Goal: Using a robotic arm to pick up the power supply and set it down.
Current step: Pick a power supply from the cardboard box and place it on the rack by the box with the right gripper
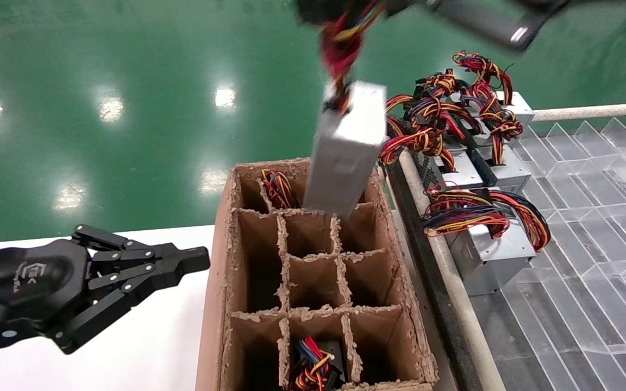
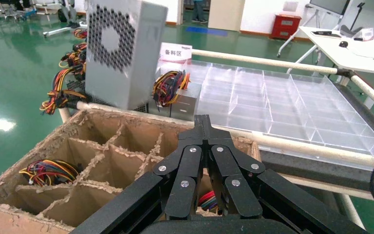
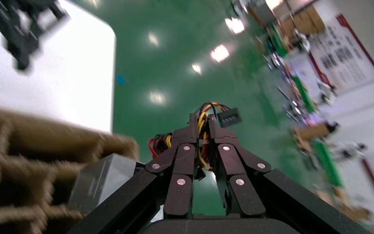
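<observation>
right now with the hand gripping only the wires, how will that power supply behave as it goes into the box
The power supply hangs tilted from its wire bundle, pinched in the right hand, so it will probably swing. A metal case likely weighs enough to strain the flexible wires. Its lower corner may catch a cardboard divider.

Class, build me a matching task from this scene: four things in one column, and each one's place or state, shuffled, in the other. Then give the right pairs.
Things
1. left gripper
2. right gripper
3. power supply
4. cardboard box

Places or states
A. hangs by its wires, lower end at a far-row cell
B. split into cells by dividers
C. shut and holding nothing, over the white table
D. shut on a bundle of wires

Pairs: 1-C, 2-D, 3-A, 4-B
</observation>
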`<action>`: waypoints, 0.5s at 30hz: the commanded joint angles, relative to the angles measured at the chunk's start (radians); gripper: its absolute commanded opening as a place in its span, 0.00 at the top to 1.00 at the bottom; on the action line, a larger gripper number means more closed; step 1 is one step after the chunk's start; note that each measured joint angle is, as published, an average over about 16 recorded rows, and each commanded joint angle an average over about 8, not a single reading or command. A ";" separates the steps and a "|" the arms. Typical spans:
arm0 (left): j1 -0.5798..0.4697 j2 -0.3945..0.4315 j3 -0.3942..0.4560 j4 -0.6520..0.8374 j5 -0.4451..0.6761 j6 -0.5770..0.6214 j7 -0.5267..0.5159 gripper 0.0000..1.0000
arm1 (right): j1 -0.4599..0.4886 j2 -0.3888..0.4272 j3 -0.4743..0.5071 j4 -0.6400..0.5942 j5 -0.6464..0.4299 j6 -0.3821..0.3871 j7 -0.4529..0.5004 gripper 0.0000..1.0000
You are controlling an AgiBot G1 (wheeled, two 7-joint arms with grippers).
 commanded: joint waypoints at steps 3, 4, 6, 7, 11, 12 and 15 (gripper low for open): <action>0.000 0.000 0.000 0.000 0.000 0.000 0.000 1.00 | 0.080 0.019 -0.023 0.007 -0.078 -0.002 -0.003 1.00; 0.000 0.000 0.000 0.000 0.000 0.000 0.000 1.00 | 0.095 0.021 -0.030 0.011 -0.098 -0.001 -0.002 1.00; 0.000 0.000 0.000 0.000 0.000 0.000 0.000 1.00 | 0.121 0.025 -0.044 0.015 -0.133 -0.001 -0.001 1.00; 0.000 0.000 0.000 0.000 0.000 0.000 0.000 1.00 | 0.134 0.026 -0.052 0.016 -0.149 -0.003 -0.001 1.00; 0.000 0.000 0.000 0.000 0.000 0.000 0.000 1.00 | 0.183 0.031 -0.089 0.008 -0.210 -0.014 -0.008 1.00; 0.000 0.000 0.000 0.000 0.000 0.000 0.000 1.00 | 0.196 0.032 -0.100 0.005 -0.225 -0.016 -0.011 1.00; 0.000 0.000 0.000 0.000 0.000 0.000 0.000 1.00 | 0.236 0.037 -0.135 -0.008 -0.269 -0.022 -0.019 1.00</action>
